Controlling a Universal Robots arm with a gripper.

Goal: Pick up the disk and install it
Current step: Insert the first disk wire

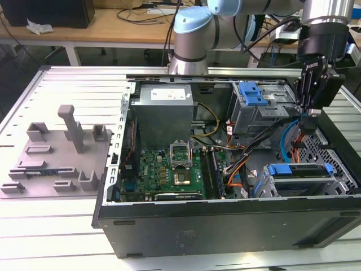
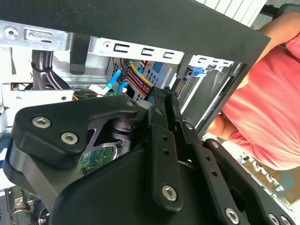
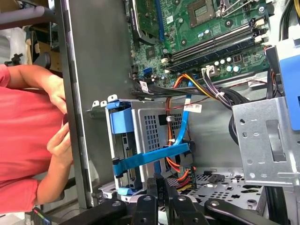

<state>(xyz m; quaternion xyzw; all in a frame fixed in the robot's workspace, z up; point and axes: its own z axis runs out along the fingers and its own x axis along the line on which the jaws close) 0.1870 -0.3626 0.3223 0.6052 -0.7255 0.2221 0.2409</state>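
Exterior view, read from its left to its right.

- A slatted metal table [image 1: 67,84] carries a grey fixture plate [image 1: 56,161] with upright posts at the left. A thin memory stick lies in the plate's holders.
- Right of the plate an open computer case [image 1: 225,220] lies on its side, interior facing up.
- Inside, far left of centre, sits the grey power supply box [image 1: 163,116]. The green motherboard [image 1: 169,172] is nearer the camera, below it.
- Further right, on the far side, is the grey cage [image 1: 254,116] with its wide blue tab [image 1: 252,93].
- The gripper [image 1: 309,113] hangs just right of that cage, pointing down into the case. Its fingertips are just above a bundle of orange and red cables [image 1: 303,129].
- In both wrist views the fingers [image 2: 158,110] stand nearly together with only a slim gap. Nothing can be made out pinched between them.
- The disk [image 1: 298,170] sits at the near right of the case, slotted into the lower drive bay with its blue bracket rails showing. It is nearer the camera than the gripper and apart from it.

First wrist view: the disk's blue bracket [image 3: 123,123] shows in its perforated bay, and a blue flat cable [image 3: 180,136] crosses in front. The gripper [image 3: 161,180] is beside the bay. A person's hand [image 3: 58,140] is outside the case wall.
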